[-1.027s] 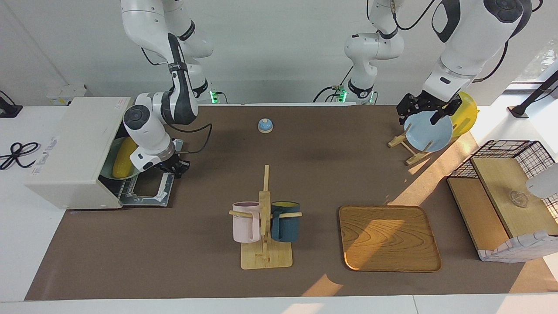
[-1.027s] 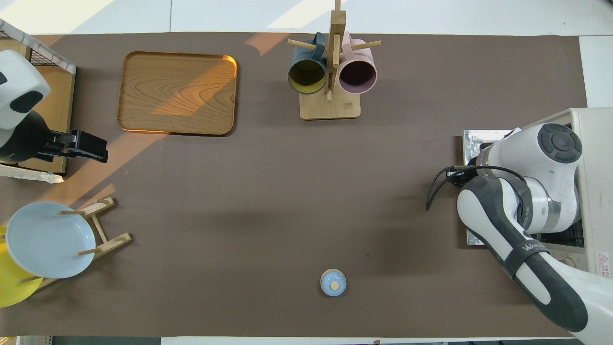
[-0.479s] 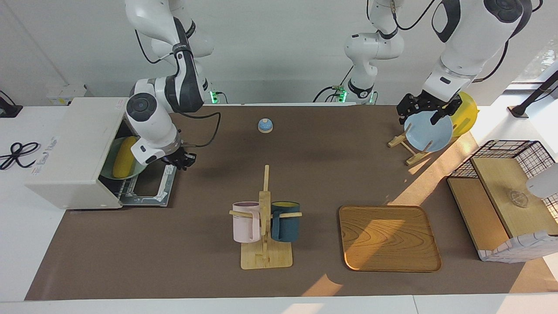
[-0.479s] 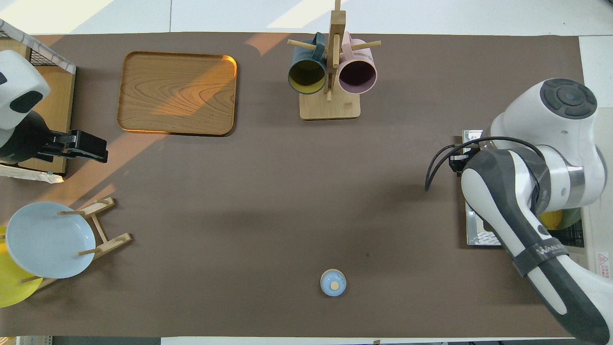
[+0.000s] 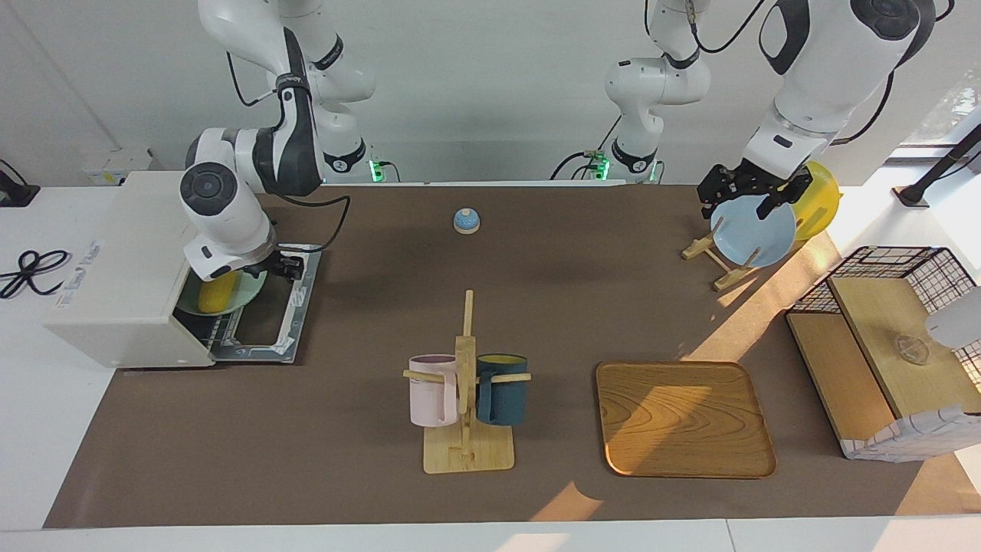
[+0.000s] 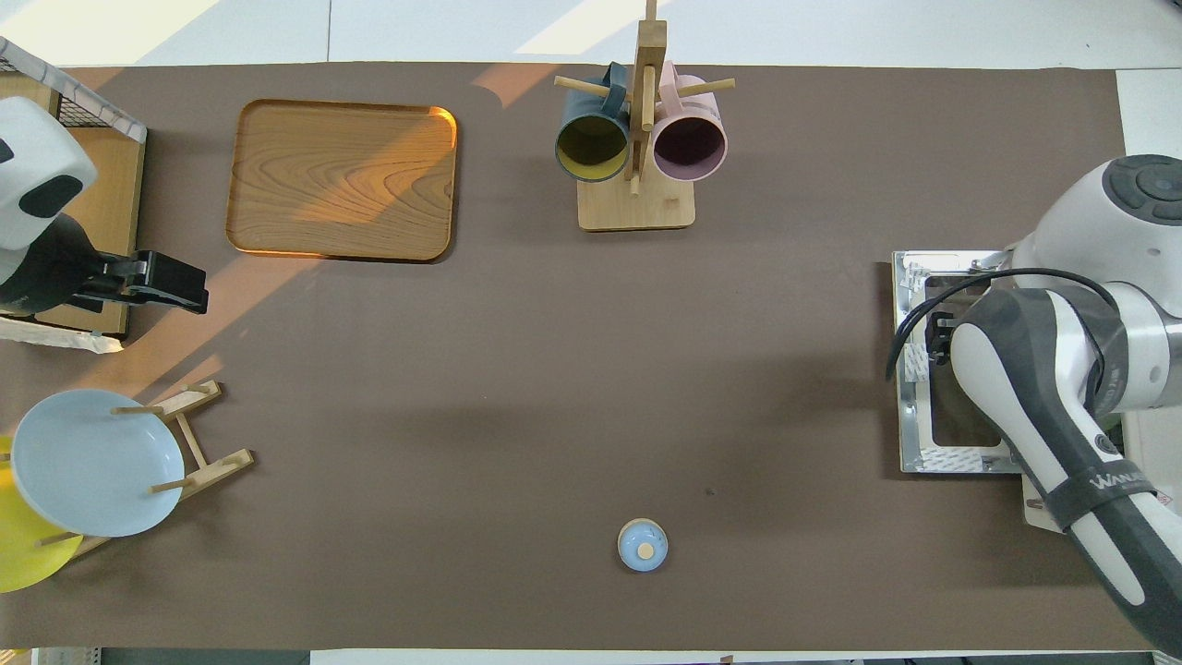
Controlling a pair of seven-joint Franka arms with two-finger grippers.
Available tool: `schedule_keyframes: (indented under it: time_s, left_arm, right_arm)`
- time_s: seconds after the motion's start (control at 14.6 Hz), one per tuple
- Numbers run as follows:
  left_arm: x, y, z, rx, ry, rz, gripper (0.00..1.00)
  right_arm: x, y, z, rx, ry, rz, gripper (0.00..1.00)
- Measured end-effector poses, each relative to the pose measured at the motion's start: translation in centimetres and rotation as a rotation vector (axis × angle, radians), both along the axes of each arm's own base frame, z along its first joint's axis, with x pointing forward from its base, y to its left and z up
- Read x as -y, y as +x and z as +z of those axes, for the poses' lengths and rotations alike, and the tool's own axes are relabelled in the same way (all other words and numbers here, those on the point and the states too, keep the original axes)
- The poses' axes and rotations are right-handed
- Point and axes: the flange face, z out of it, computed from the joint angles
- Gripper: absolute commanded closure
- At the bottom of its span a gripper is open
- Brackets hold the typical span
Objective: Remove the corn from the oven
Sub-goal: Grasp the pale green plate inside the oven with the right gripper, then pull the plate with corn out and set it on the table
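1. Right gripper (image 5: 285, 266) hovers over the lowered door (image 5: 267, 328) of the oven (image 5: 123, 261), close to the oven's open mouth. Whether it is open or closed cannot be told from either view, but nothing is visible in it.
2. A second ago this gripper sat low at the outer edge of the door, where the handle is. Since then it has lifted away from that edge and swung in toward the opening.
3. The door lies flat on the table in front of the oven, exactly as it did a second ago, so the way in is clear.
4. The corn (image 5: 217, 294) has not moved. It lies on a green plate (image 5: 250, 289) on the rack inside the oven, just beside the right gripper, with the arm's wrist hiding its upper end.
5. The left gripper (image 5: 747, 201) is released and empty, waiting in the air near the plate rack (image 5: 716, 264) at the left arm's end of the table.
6. Judging from this, the door-opening step looks finished and the reach for the corn is beginning; the corn still has to be grasped and drawn out.
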Motion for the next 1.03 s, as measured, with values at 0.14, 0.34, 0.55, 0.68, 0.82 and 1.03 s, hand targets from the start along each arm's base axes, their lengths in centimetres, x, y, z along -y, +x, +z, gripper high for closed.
schedule_keyframes:
  time_s: [0.14, 0.34, 0.55, 0.68, 0.82, 1.03]
  left_arm:
    - [0.0, 0.0, 0.0, 0.000, 0.000, 0.000, 0.00]
    - [0.0, 0.0, 0.0, 0.000, 0.000, 0.000, 0.00]
    - [0.0, 0.0, 0.0, 0.000, 0.000, 0.000, 0.00]
    - [0.0, 0.0, 0.0, 0.000, 0.000, 0.000, 0.00]
    - [0.0, 0.0, 0.0, 0.000, 0.000, 0.000, 0.00]
    - [0.0, 0.0, 0.0, 0.000, 0.000, 0.000, 0.00]
  right_arm:
    - [1.2, -0.4, -1.0, 0.008, 0.011, 0.017, 0.46]
    - [2.1, -1.4, -2.4, 0.015, 0.022, 0.034, 0.97]
    - [2.1, -1.9, -2.5, 0.008, 0.009, 0.089, 1.00]
    - [1.6, -1.9, -1.9, 0.011, -0.013, 0.131, 1.00]
    - [-0.5, -1.7, -1.3, 0.019, -0.033, 0.191, 1.00]
    - [-7.5, -1.5, 0.0, 0.023, -0.047, 0.283, 1.00]
